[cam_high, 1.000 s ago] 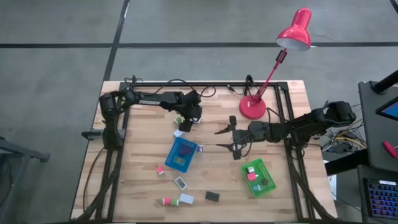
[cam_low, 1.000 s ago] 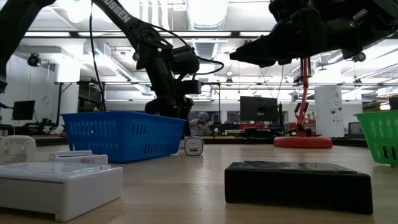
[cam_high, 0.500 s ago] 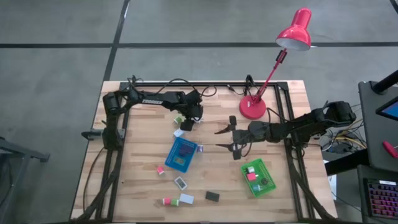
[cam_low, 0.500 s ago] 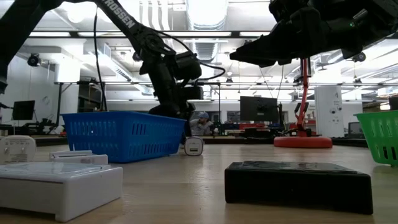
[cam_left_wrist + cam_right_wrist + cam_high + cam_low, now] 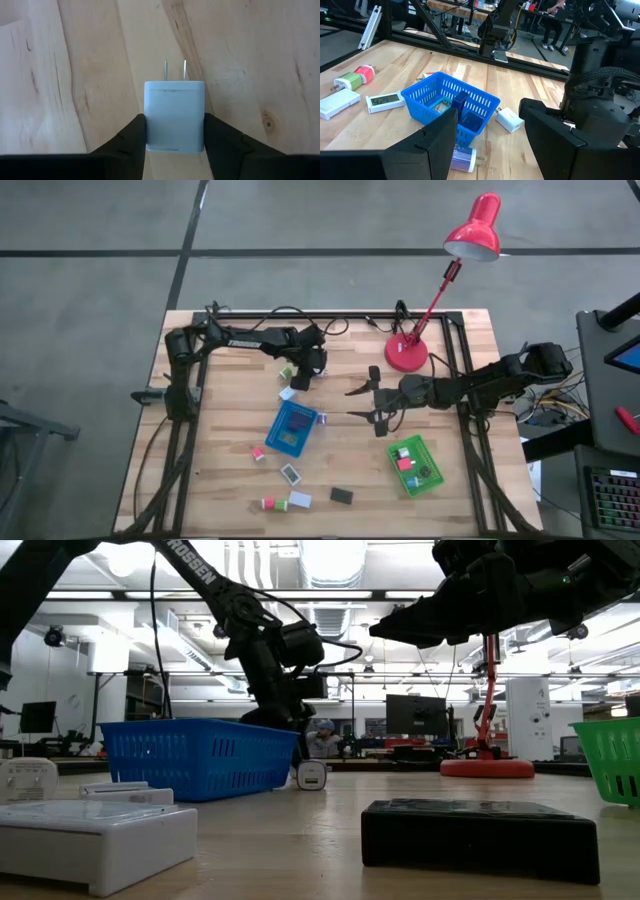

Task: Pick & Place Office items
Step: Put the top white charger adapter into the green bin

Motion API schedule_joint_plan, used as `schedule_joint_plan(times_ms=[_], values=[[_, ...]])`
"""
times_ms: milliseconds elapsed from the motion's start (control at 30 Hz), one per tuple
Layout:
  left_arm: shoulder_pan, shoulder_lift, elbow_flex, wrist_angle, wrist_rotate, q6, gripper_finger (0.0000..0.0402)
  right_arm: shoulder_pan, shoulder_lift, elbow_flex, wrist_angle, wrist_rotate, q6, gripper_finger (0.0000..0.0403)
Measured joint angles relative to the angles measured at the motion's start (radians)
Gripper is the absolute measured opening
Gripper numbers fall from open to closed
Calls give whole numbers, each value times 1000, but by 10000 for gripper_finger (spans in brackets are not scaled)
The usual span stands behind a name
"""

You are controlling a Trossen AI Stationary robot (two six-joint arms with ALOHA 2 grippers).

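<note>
My left gripper (image 5: 298,379) points down at the far left-centre of the table and is shut on a pale blue-white charger plug (image 5: 174,116). A green item (image 5: 287,370) and a white block (image 5: 287,393) lie right beside it. The blue tray (image 5: 290,428) stands nearer, and in the low view it hides that gripper's tips. My right gripper (image 5: 357,404) hangs open over the table's middle and touches nothing. More small items lie near the front edge: a red-white one (image 5: 258,452), a white one (image 5: 290,473) and a black box (image 5: 341,495). My left gripper pinches the charger plug by its two side faces (image 5: 148,120) between both fingers (image 5: 131,136). It comes from above, pointing down. The plug's broad face looks up at the camera and its two prongs (image 5: 175,70) lie level. Whether it is lifted off the wood I cannot tell.
The green tray (image 5: 415,465) at the right front holds red and black items. A red desk lamp's base (image 5: 405,355) stands at the far edge, just beyond my right gripper. A white charger (image 5: 312,775) stands right of the blue tray (image 5: 200,755). Bare wood lies between the two trays.
My left gripper has shifted slightly toward the table's right and a little downward. My right arm has kept still.
</note>
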Motion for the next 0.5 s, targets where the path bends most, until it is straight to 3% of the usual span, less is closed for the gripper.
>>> schedule_joint_plan(times_ms=[500], values=[[-4, -27, -6, 13, 7, -33, 156, 0, 0, 0, -1, 0, 1, 226]])
